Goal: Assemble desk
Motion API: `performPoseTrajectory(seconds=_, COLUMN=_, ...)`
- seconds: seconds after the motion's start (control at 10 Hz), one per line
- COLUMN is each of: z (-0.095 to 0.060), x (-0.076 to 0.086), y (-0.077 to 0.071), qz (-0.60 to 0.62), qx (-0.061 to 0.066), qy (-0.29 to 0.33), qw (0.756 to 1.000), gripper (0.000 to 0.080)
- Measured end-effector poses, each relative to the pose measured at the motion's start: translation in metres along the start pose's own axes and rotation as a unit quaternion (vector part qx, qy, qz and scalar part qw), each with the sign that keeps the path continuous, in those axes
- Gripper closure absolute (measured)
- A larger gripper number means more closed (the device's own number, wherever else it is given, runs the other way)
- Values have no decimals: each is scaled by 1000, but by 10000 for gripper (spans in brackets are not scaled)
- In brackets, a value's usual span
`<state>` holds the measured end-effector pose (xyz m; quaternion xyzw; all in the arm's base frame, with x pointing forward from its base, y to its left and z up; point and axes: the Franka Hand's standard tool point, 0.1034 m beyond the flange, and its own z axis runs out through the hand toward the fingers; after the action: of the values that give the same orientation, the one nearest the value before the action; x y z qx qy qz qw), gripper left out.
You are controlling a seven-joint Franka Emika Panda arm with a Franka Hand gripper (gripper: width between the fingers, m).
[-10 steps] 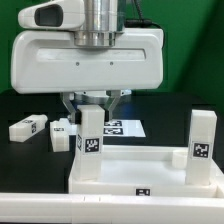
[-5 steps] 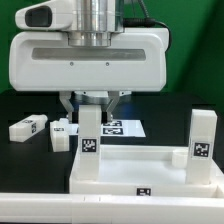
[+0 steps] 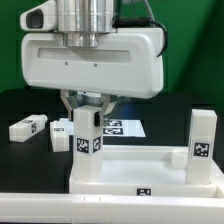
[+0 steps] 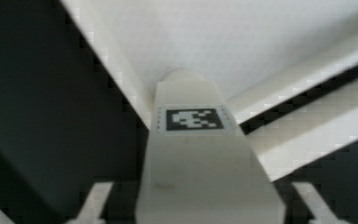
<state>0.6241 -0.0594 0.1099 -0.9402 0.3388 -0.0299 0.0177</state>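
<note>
My two-finger gripper [image 3: 88, 112] is clamped on the upper end of a white plastic square block leg [image 3: 88, 148]. The leg stands upright at the corner of the wide white rimmed desk top [image 3: 150, 172] on the exterior view's left. A second tagged white leg [image 3: 203, 140] stands at the right corner. A third white leg [image 3: 28, 127] lies on the black table [image 3: 15, 100], well apart.

Glossy white blocky end effector [image 3: 88, 110], dk grey slot [image 3: 95, 47], ribbed silver flange [image 3: 85, 12]
</note>
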Motion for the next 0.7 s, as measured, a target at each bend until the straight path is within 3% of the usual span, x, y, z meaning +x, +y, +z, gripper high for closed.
performPoseTrajectory(seconds=0.2, z=0, x=-1, y=0, qz=108, qx=1, qy=-2, qw=994, gripper=509)
performPoseTrajectory(seconds=0.6, z=0, x=0, y=1, qz=141, qx=10, qy=-7, qw=990, gripper=509)
performPoseTrajectory(seconds=0.7, z=0, x=0, y=1, qz=121, qx=10, qy=-7, qw=993, gripper=413)
